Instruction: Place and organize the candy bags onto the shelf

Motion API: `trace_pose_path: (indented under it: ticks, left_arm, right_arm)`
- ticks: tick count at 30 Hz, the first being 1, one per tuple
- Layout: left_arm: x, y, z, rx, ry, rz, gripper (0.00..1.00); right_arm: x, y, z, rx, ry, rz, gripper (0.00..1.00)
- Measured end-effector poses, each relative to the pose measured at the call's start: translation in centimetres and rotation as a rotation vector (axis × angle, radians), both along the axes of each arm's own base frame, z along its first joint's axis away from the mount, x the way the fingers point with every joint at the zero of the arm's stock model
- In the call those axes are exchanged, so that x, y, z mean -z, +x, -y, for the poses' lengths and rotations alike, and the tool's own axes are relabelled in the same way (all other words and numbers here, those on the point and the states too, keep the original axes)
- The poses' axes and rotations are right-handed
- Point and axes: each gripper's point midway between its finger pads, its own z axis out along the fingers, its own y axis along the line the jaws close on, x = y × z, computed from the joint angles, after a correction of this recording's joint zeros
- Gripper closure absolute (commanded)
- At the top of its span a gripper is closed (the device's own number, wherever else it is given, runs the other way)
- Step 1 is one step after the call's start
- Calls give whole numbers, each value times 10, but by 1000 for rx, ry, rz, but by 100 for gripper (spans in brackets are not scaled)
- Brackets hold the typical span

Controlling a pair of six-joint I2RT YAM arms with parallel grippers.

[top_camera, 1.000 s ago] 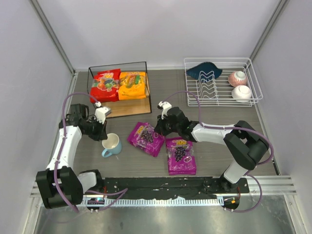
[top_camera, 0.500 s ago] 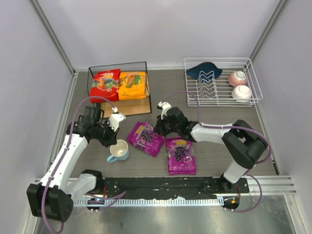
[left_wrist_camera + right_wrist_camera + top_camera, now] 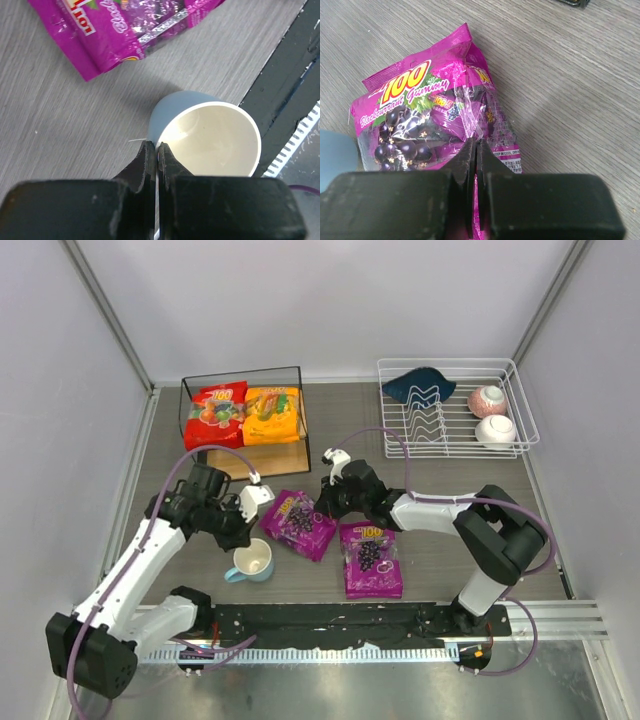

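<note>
Leftmost, the left gripper [image 3: 156, 146] is seen shut, its tips set against the wall of the blue mug [image 3: 210, 135] just ahead. A fold of one purple candy bag [image 3: 415, 125] is pinched between the closed jaws of the right gripper [image 3: 474, 145]. The other purple bag [image 3: 371, 558] is left lying just on the near side of that gripper. The red bag [image 3: 216, 402] and orange-yellow bag [image 3: 271, 415] are laid on the shelf [image 3: 245, 462], well beyond both tools

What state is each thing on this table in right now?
Red bag: on the shelf.
Orange bag: on the shelf, beside it.
Left purple bag: on table, film pinched.
Right purple bag: flat on table, free.
Mug: upright, empty.
Left gripper: shut, tips at mug's rim.
Right gripper: shut on left purple bag.
Rack: holds cloth, pink bowl, white bowl.
</note>
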Motion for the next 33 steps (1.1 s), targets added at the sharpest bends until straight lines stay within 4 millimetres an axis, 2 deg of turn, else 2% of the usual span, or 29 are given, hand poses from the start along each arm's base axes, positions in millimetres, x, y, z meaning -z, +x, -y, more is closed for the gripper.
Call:
trace_pose_path:
  ticks: [19, 24, 28, 31, 32, 33]
  left_arm:
    - [20, -21, 61, 248, 39, -37, 99]
    - [22, -23, 66, 268, 36, -42, 83]
    - [22, -25, 68, 276, 26, -45, 80]
    - [21, -25, 68, 279, 24, -46, 66]
    - [21, -25, 68, 280, 24, -45, 54]
    - [21, -25, 68, 281, 23, -45, 49]
  right_arm:
    - [3, 1, 2, 17, -4, 2, 97]
    - [4, 1, 3, 23, 1, 3, 96]
    - [4, 1, 3, 23, 1, 3, 96]
    - [4, 1, 3, 23, 1, 3, 96]
    - [4, 1, 3, 23, 1, 3, 96]
    - [4, 1, 3, 23, 1, 3, 95]
